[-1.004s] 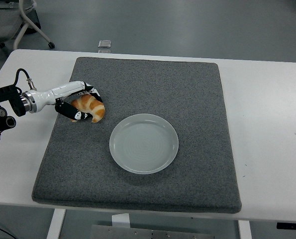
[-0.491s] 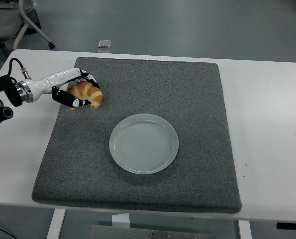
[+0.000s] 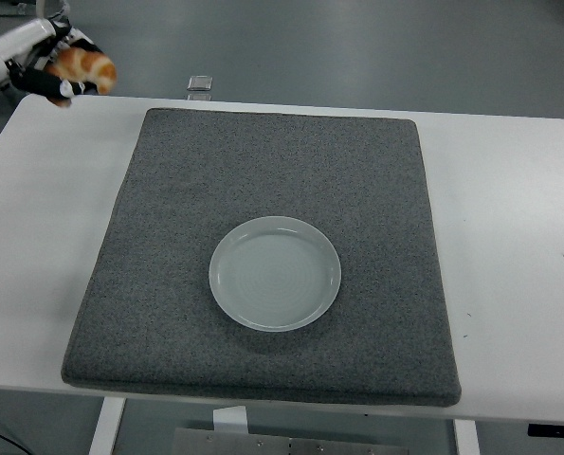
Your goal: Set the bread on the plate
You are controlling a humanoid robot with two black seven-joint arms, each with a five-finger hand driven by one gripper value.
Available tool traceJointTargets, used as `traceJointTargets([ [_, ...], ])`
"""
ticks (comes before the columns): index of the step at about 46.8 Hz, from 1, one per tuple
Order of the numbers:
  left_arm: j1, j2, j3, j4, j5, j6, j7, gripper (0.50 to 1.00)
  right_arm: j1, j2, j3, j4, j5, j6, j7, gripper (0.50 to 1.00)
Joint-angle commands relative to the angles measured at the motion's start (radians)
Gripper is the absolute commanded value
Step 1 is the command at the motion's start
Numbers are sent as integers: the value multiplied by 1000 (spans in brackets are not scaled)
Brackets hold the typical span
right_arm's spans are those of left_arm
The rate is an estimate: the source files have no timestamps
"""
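left hand (image 3: 59, 71): raised at top-left corner | fingers curled, gripping

Bright even overhead light; soft shadows; motion blur on bread (image 3: 85, 66).

Mat mostly open, plate is the only thing standing on it.

Grey mat (image 3: 263, 190) covers the middle of the white table (image 3: 509, 237); the plate (image 3: 275, 273) sits a bit below the mat's centre, low rim, bare surface on all sides of it. Approach to the plate from left, right, far and near edges is unobstructed over the mat. Bare table strips run along both sides of the mat, wider on the right. Left hand (image 3: 49, 71) with the bread (image 3: 87, 66) is up at the far-left corner, off the mat, well apart from the plate. Small object (image 3: 200, 84) sits beyond the far edge, clear of the working area.
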Motion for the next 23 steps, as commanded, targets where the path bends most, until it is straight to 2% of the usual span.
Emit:
traceJointTargets([
  [1, -70, -2, -5, 58, 0, -68, 0, 500, 0, 0, 1, 0, 0, 0, 0, 930],
  [5, -137, -5, -3, 77, 0, -102, 4, 500, 1, 0, 1, 0, 0, 0, 0, 930],
  [11, -212, -19, 3, 57, 3, -105, 12, 500, 1, 0, 1, 0, 0, 0, 0, 930],
  [18, -264, -99, 9, -26, 3, -90, 15, 500, 1, 0, 1, 0, 0, 0, 0, 930],
  [23, -294, -122, 8, -115, 3, -65, 17, 500, 1, 0, 1, 0, 0, 0, 0, 930],
])
